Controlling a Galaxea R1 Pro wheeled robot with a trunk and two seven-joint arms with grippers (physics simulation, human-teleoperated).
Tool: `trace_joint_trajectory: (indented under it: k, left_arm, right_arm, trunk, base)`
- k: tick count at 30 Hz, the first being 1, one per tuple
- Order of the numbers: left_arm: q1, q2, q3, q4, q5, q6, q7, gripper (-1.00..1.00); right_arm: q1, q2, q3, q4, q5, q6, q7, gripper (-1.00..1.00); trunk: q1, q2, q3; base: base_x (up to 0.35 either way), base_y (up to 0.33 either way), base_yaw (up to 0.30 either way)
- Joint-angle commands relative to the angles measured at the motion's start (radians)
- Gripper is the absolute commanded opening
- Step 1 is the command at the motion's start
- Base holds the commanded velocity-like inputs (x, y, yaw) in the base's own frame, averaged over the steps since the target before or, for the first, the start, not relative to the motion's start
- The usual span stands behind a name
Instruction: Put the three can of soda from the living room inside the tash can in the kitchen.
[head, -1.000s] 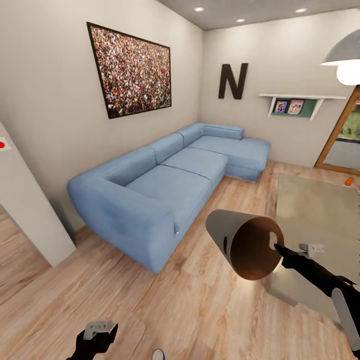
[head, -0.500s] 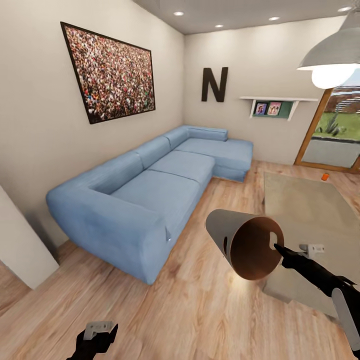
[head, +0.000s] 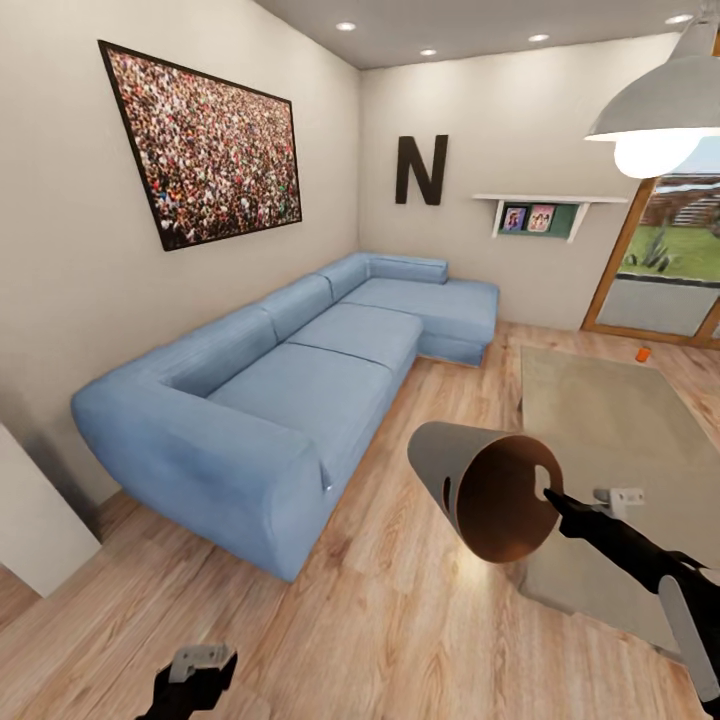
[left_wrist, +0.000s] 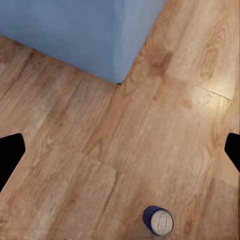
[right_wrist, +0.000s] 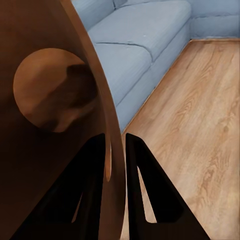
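While the right gripper (head: 548, 494) pinches the rim of the tash can (head: 480, 490) (tipped sideways) near the sofa (head: 290, 380), an orange can (head: 642, 353) stands far beyond. Left gripper (left_wrist: 120, 150) is spread wide above a blue can (left_wrist: 159, 221) on the floor near the sofa's corner.

The sofa (head: 290, 380) is light blue and the floor (head: 400, 620) is light brown wood with stripes of grain. The trash can (head: 487, 490) is pale grey outside and brown inside. One soda can (left_wrist: 158, 220) is dark blue with a silvery top, another can (head: 642, 353) is orange, and the rug (head: 610, 450) is pale beige.
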Motion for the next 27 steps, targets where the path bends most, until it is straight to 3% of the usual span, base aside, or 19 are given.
trace_joint_trajectory:
  k: [1, 4, 7, 12, 27]
  left_arm:
    - [0.000, -0.002, 0.000, 0.000, 0.000, 0.016, 0.001, 1.00]
    - [-0.001, -0.023, 0.000, 0.000, -0.001, 0.082, 0.004, 1.00]
    - [-0.001, -0.037, -0.013, 0.000, -0.002, 0.104, 0.005, 1.00]
    - [-0.001, -0.047, -0.069, 0.022, -0.001, 0.118, 0.006, 1.00]
    - [-0.001, -0.055, -0.092, 0.052, -0.001, 0.120, 0.004, 1.00]
  right_arm:
    - [-0.001, 0.000, 0.001, -0.002, -0.016, 0.003, 0.004, -1.00]
    - [-0.001, 0.000, 0.007, -0.002, -0.015, 0.007, 0.004, -1.00]
    - [-0.001, 0.000, 0.010, -0.002, -0.014, 0.010, 0.004, -1.00]
    - [-0.001, -0.001, 0.012, -0.002, -0.014, 0.014, 0.004, -1.00]
    - [-0.001, -0.001, 0.013, -0.002, -0.014, 0.016, 0.004, -1.00]
  trunk:
    - [0.000, 0.000, 0.000]
    - [0.004, -0.007, -0.003]
    - [0.015, -0.028, -0.012]
    - [0.034, -0.063, -0.028]
    - [0.092, -0.168, -0.093]
  base:
    - [0.006, -0.004, -0.001]
    - [0.003, -0.002, -0.001]
    - [0.001, -0.001, 0.000]
    - [0.000, 0.000, 0.000]
    - [0.000, 0.000, 0.000]
